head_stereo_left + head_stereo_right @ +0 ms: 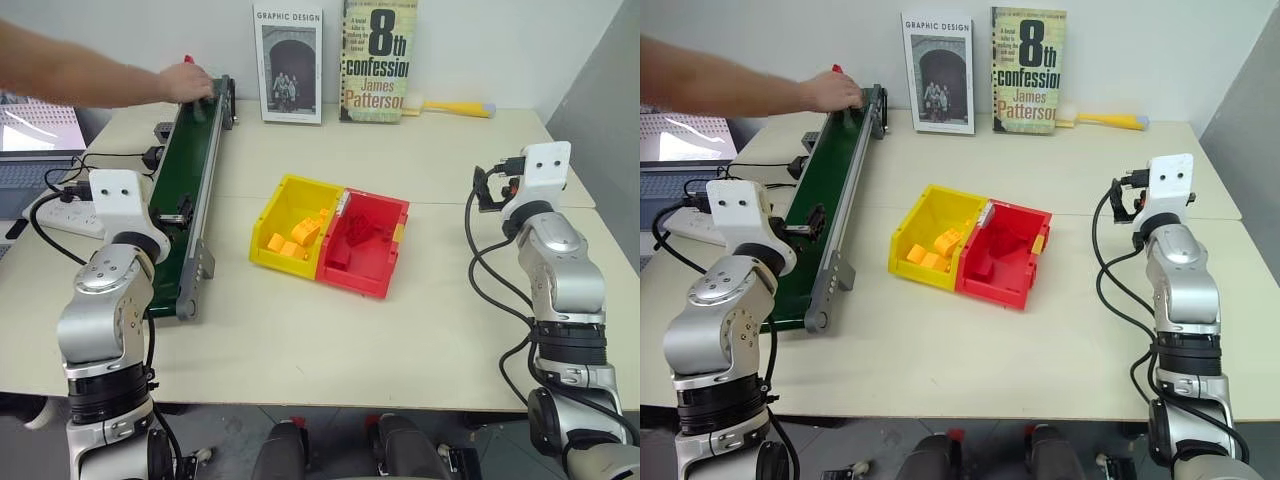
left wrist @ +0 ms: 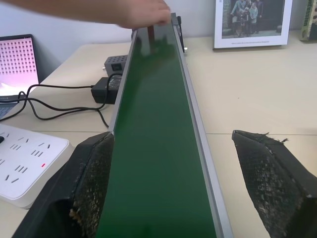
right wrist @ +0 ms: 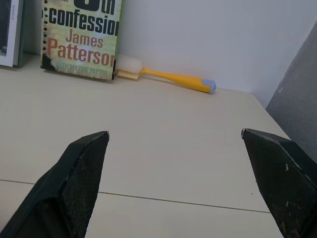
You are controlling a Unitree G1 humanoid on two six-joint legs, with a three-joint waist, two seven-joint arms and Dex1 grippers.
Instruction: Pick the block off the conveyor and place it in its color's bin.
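A person's hand [image 1: 185, 83] rests on the far end of the dark green conveyor [image 1: 190, 150], and the tip of the red block [image 1: 188, 60] pokes out above it. My left gripper [image 2: 172, 135] hovers open over the near part of the belt, one finger on each side, nothing between them. My right gripper [image 3: 174, 132] is open and empty over bare table at the right, far from the belt. The red bin [image 1: 360, 282] sits mid-table with some red pieces inside, joined to a yellow bin [image 1: 285, 200].
The yellow bin holds orange-yellow blocks [image 1: 296, 238]. Two books [image 1: 378, 60] lean on the back wall beside a yellow-handled brush [image 1: 450, 107]. A power strip [image 2: 25, 163], cables and a laptop [image 1: 35, 140] lie left of the conveyor.
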